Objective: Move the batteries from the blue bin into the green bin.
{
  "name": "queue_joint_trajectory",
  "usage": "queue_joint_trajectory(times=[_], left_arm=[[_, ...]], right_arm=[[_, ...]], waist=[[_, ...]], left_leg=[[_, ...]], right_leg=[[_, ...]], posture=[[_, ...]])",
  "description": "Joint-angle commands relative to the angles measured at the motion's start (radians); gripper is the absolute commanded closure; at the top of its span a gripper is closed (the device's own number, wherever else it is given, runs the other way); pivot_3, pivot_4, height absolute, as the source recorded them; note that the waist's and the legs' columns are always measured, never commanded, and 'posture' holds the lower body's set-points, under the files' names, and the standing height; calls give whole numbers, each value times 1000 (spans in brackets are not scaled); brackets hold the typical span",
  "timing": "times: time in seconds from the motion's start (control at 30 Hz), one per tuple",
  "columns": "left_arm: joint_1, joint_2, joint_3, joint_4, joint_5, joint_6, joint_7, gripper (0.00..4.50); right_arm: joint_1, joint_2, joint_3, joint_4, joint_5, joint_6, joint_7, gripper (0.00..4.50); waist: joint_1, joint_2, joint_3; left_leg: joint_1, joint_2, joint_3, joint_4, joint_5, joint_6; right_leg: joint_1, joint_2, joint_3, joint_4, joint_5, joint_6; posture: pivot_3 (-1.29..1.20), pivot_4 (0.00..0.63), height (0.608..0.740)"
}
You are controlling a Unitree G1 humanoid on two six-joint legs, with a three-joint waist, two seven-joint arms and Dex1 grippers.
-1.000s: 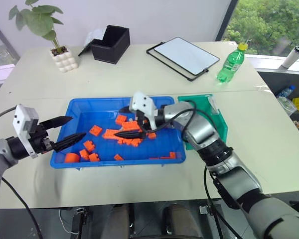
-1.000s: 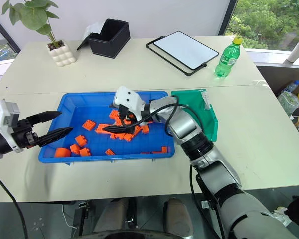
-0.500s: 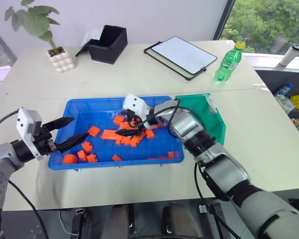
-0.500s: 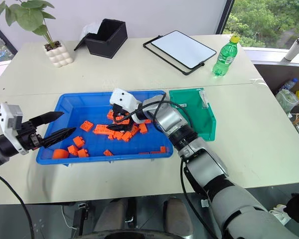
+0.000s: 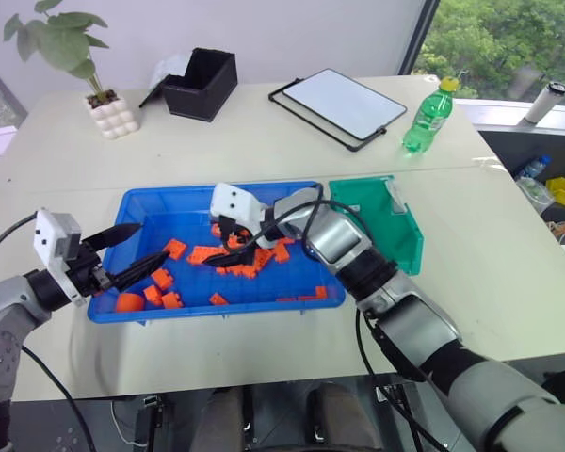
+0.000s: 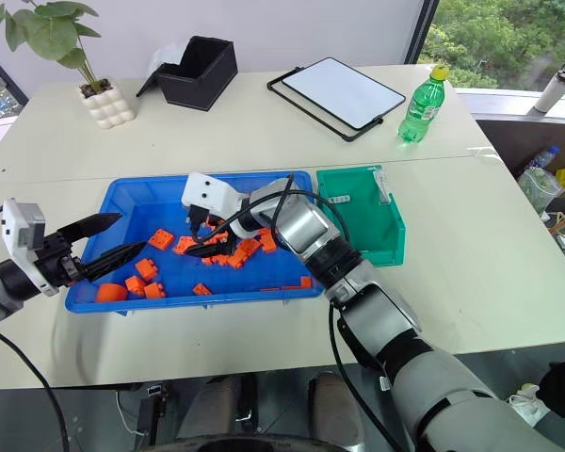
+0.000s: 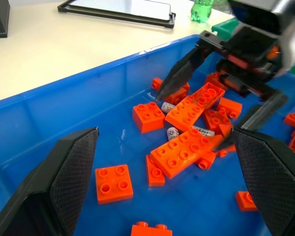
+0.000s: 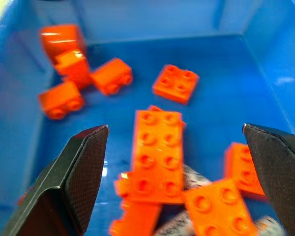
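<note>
1. Batteries (image 7: pixel 173 132) lie under orange bricks (image 7: pixel 187 153) mid blue bin (image 5: pixel 141 204); your right gripper (image 5: pixel 234 242), wide and empty, may grab bricks.
2. Left gripper (image 7: pixel 164 179), wide and empty at the blue bin's left wall, risks collision.
3. Green bin (image 6: pixel 388 226) sits right of the blue bin.

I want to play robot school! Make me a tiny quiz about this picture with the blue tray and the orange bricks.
1. True or false: the right gripper hangs open above the brick pile in the blue bin.
2. Where are the batteries?
A. In the green bin
B. Tucked under the orange bricks
C. Beside the green bottle
3. Fill in: the left gripper holds ____.

Key
1. True.
2. B. They peek out from under the bricks, in the blue bin.
3. Nothing. It is open over the blue bin's left end.
</note>
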Motion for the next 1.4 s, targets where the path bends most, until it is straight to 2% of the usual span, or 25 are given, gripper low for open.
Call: queue_joint_trajectory(times=[0.03, 0.2, 0.77, 0.87, 1.0, 1.03, 1.23, 1.4], left_arm=[[-4, -2, 20, -27, -7, -25, 5, 0], [-6, -5, 15, -22, -8, -31, 9, 0], [1, -26, 11, -36, -6, -40, 31, 0], [3, -30, 5, -35, 1, -47, 34, 0], [6, -33, 0, -35, 7, -53, 35, 0], [6, -33, 0, -35, 7, -54, 36, 0], [7, -34, 1, -37, 4, -56, 41, 0], [5, -30, 4, -35, 0, -54, 42, 0]], right_arm=[[24, -4, 37, -73, -14, 16, 14, 35], [44, 17, 61, -81, -24, 25, 4, 35], [-53, 87, 37, 197, -74, -128, -25, 35], [-61, 96, 30, 224, -78, -146, -29, 861], [-74, 106, 16, 247, -80, -162, -36, 2952], [-76, 106, 15, 250, -82, -166, -38, 3302], [-82, 105, 2, 228, -77, -164, -40, 3302], [-92, 116, -24, 115, -39, -102, -13, 3302]], waist=[[-1, 0, 0], [-2, 0, 0], [-4, 0, 0], [-4, 0, 0], [-4, 0, 0], [-4, 0, 0], [-4, 0, 0], [-4, 0, 0]], left_leg=[[0, 0, 0, 0, 0, 0], [0, 0, 0, 0, 0, 0], [0, 0, 0, 0, 0, 0], [0, 0, 0, 0, 0, 0], [0, 0, 0, -1, 0, 0], [0, 0, 0, 0, 0, 0], [0, 0, 0, 0, 0, 0], [0, 0, 0, -1, 0, 0]], right_leg=[[0, 0, 0, 0, 0, 0], [0, 0, 0, 0, 0, 0], [0, 0, 0, 0, 0, 0], [0, 0, 0, 0, 0, 0], [0, 0, 0, 0, 0, 0], [0, 0, 0, 0, 0, 0], [0, 0, 0, 0, 0, 0], [-1, 0, 0, 0, 0, 0]], posture=[[0, 150, 740], [0, 150, 740], [0, 150, 740], [0, 150, 740], [0, 150, 740], [0, 150, 740], [0, 150, 740], [0, 150, 740]])
